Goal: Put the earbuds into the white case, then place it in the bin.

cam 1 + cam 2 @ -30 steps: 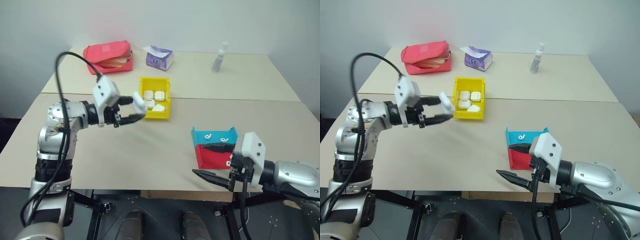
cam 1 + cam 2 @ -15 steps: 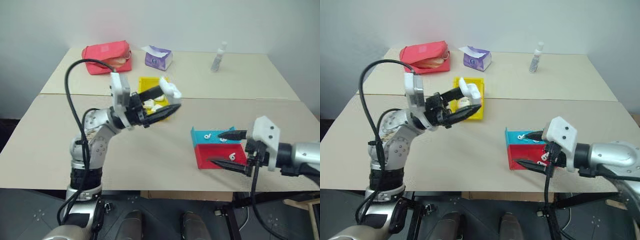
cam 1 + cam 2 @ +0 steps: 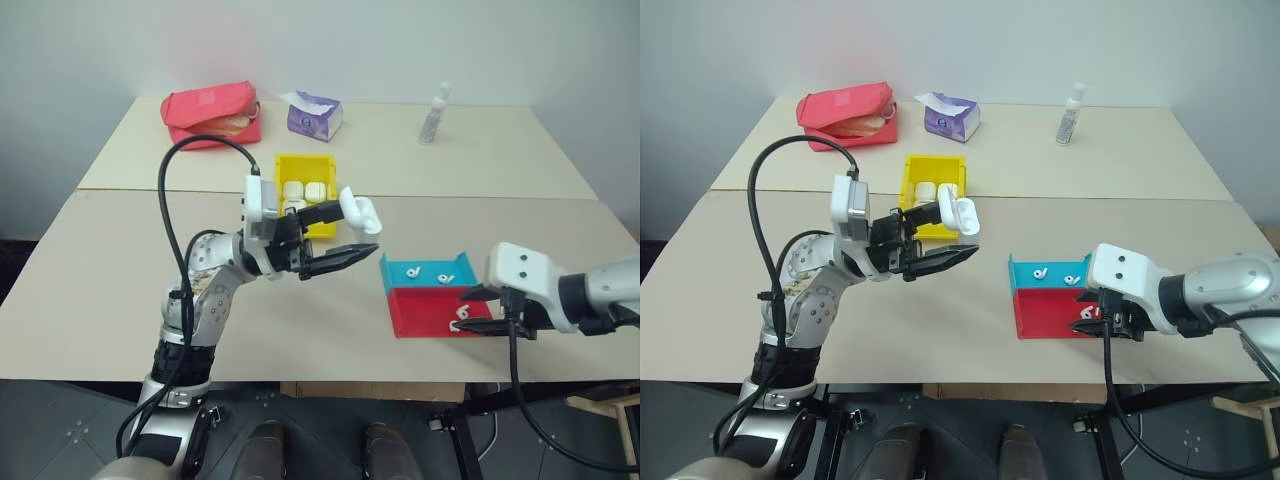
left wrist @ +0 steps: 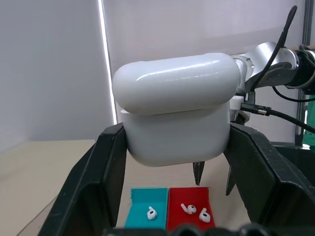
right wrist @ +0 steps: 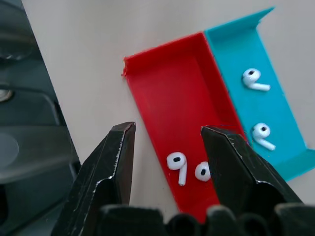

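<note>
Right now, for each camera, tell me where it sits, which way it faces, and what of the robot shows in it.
Left and right eye views: on the head, looking forward and down over the table; both arms show.
Left wrist view: on the left wrist, looking along the left hand past the white case it grips.
Right wrist view: on the right wrist, looking down between the right hand's fingers.
Shared: both wrist views show the red and blue tray and its earbuds.

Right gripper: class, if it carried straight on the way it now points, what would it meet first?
Probably the two earbuds in the red tray, lying between the right gripper's open fingers; depth is unclear.
</note>
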Controlling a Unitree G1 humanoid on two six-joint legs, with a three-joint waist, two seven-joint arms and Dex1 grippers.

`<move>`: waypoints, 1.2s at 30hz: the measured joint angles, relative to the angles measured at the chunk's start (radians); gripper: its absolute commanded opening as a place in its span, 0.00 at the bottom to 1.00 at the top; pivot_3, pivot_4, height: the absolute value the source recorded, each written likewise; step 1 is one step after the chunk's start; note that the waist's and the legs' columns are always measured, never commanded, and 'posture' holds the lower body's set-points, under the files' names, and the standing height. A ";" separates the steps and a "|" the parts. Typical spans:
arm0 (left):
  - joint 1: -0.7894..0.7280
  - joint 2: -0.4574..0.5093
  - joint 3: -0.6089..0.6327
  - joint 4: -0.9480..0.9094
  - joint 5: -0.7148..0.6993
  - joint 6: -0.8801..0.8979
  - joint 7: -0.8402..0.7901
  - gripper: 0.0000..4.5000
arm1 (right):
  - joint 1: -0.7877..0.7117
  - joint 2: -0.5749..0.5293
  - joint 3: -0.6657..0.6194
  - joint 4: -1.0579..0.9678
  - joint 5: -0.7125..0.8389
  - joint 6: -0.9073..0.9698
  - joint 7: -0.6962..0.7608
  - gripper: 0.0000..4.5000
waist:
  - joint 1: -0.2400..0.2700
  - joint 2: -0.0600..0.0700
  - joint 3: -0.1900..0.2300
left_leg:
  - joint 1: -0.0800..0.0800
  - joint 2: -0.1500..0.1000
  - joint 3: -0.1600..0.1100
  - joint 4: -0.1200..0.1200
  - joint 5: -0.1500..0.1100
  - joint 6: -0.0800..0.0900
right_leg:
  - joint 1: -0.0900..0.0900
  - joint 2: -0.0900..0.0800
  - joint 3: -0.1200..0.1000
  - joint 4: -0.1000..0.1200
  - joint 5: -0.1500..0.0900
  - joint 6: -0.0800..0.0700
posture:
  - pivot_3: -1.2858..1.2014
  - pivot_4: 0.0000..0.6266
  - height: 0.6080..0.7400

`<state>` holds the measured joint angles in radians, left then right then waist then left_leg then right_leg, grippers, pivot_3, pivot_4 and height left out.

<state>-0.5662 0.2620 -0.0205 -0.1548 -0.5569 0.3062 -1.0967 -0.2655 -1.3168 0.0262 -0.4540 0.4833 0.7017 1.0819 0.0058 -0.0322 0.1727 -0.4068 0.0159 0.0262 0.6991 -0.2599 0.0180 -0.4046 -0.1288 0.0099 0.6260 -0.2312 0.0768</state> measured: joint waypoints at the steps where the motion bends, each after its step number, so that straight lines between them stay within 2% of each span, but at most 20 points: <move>1: 0.011 0.001 -0.002 -0.015 0.000 0.000 0.009 0.63 | -0.035 0.001 0.043 0.022 -0.031 -0.006 0.024 0.57 | -0.002 0.000 0.000 | 0.000 0.000 0.000 0.000 0.000 0.000 | 0.000 0.000 0.000 0.000 0.000 0.000 | 0.52 0.24 1.00; 7: 0.066 0.015 -0.007 -0.071 0.002 0.000 0.053 0.63 | -0.161 0.049 0.247 0.156 -0.211 -0.098 0.147 0.57 | -0.005 0.000 0.000 | 0.000 0.000 0.000 0.000 0.000 0.000 | 0.000 0.000 0.000 0.000 0.000 0.000 | 0.52 0.24 1.00; 10: 0.076 0.019 -0.015 -0.096 0.002 0.000 0.077 0.63 | -0.207 0.083 0.294 0.206 -0.278 -0.135 0.189 0.57 | -0.004 0.000 0.000 | 0.000 0.000 0.000 -0.001 0.000 0.000 | 0.000 0.000 0.000 0.000 0.000 0.000 | 0.52 0.24 1.00; 22: 0.099 0.041 -0.020 -0.135 0.001 0.000 0.126 0.63 | -0.242 0.171 0.355 0.328 -0.434 -0.196 0.236 0.57 | -0.004 0.001 0.000 | 0.000 0.000 0.000 -0.001 0.000 0.000 | 0.000 0.000 0.000 0.000 0.000 0.000 | 0.52 0.24 1.00; 33: 0.100 0.054 -0.023 -0.138 0.001 0.000 0.132 0.63 | -0.260 0.212 0.357 0.365 -0.481 -0.188 0.266 0.57 | -0.004 0.001 0.000 | 0.000 0.000 0.000 -0.001 0.000 -0.001 | 0.000 0.000 0.000 0.000 0.000 0.000 | 0.52 0.24 1.00; 36: 0.100 0.055 -0.023 -0.138 0.001 0.000 0.132 0.63 | -0.258 0.215 0.357 0.365 -0.483 -0.188 0.266 0.44 | -0.004 0.001 0.000 | 0.000 0.000 0.000 -0.001 0.000 -0.001 | 0.000 0.000 0.000 0.000 0.000 0.000 | 0.52 0.24 1.00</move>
<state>-0.4665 0.3173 -0.0436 -0.2926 -0.5559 0.3065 -0.9647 -0.5236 -1.1020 0.3828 -0.0885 -0.0001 0.5134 1.3478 0.0016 -0.0313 0.1724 -0.4066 0.0158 0.0267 0.6981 -0.2596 0.0173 -0.4047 -0.1288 0.0096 0.6258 -0.2312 0.0767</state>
